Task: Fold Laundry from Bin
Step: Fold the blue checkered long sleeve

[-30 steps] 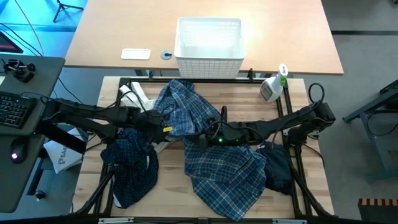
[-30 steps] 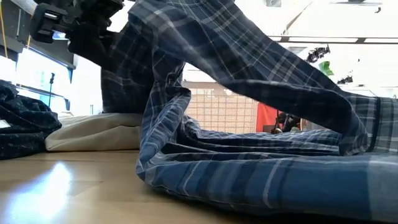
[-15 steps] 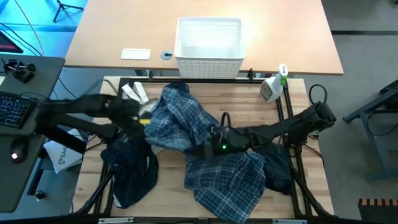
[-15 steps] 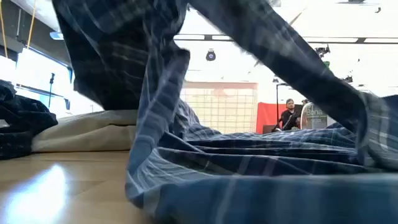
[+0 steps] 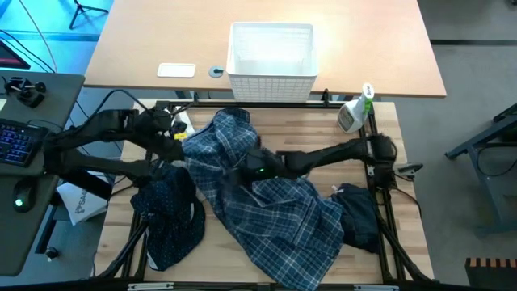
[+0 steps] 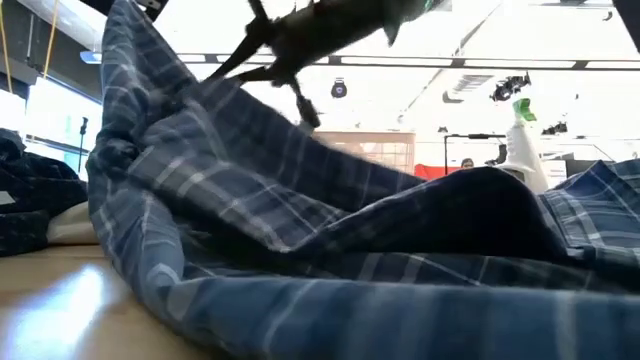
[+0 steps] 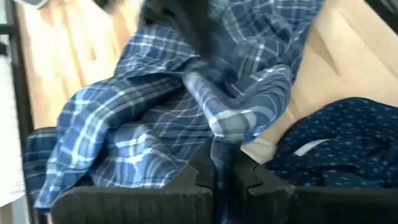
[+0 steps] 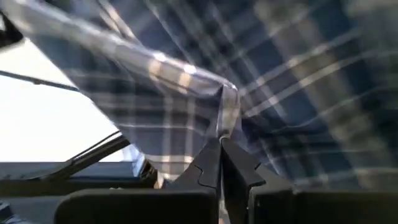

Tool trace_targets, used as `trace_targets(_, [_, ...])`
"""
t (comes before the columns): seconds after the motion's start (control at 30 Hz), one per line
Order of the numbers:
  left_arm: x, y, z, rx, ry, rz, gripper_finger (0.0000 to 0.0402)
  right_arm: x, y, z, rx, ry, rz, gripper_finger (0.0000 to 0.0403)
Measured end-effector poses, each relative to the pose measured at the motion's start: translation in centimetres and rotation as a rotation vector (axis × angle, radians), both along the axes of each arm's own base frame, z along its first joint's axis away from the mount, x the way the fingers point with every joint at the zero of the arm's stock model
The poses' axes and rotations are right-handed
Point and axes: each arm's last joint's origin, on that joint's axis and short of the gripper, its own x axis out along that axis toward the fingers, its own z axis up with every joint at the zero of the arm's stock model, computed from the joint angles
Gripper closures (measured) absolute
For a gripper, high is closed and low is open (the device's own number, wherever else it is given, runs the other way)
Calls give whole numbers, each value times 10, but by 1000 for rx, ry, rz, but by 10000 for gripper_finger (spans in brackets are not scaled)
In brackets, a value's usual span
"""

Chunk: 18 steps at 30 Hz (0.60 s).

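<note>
1. Now my left gripper (image 7: 222, 163) is closed on a fold of the plaid shirt (image 5: 266, 202); the cloth goes down between my two fingers (image 7: 193, 177), which press together with no gap.
2. My right gripper (image 8: 219, 163) is also closed on the plaid shirt, and a thin ridge of the checked cloth stands up out of the pinch.
3. From above, my left gripper (image 5: 176, 136) is near the left edge of the bench (image 5: 266, 109), toward the far side, at the left border of the shirt.
4. My right gripper (image 5: 252, 166) is about the middle of the bench, over the shirt, with the arm reaching in from the right edge.
5. Between the two grips the shirt hangs lifted, and the rest of it lies spread toward the near edge, a little right of the middle.
6. In the low view the shirt rises to a peak on the left side and falls in long folds to the bench top.
7. The dotted navy shirt (image 5: 171, 217) lies in a heap at the near left corner, just beside the plaid one.
8. The plain dark navy piece (image 5: 361, 217) lies at the near right side, touching the plaid shirt's edge.
9. The white bin (image 5: 271, 74) stands on the other table (image 5: 145, 40) just beyond the far edge of the bench.
10. A spray bottle (image 5: 355, 110) stands at the far right corner of the bench.
</note>
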Motion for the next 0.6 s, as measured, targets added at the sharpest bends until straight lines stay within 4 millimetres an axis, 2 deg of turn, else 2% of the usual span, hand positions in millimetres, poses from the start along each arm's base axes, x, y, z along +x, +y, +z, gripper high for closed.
trace_targets(0.07, [0,3,0,-4,-2,15,401,9,-2,-13,49,8,46,397])
trace_targets(0.17, [-1,5,0,-13,-5,30,401,11,-5,-14,101,76,89,374])
trace_targets(0.3, [-1,7,0,-13,-4,43,401,-8,-7,6,42,327,-22,353])
trace_targets(0.4, [-1,6,0,-15,-1,42,401,-23,5,31,-64,485,-136,352])
trace_targets(0.47, [-1,6,0,-19,-1,39,401,-25,18,45,-126,477,-170,354])
trace_targets(0.53, [-1,6,0,-24,-2,38,401,-20,30,47,-145,426,-167,359])
trace_targets(0.6, [-1,6,0,-28,-3,36,401,-11,40,34,-149,404,-170,369])
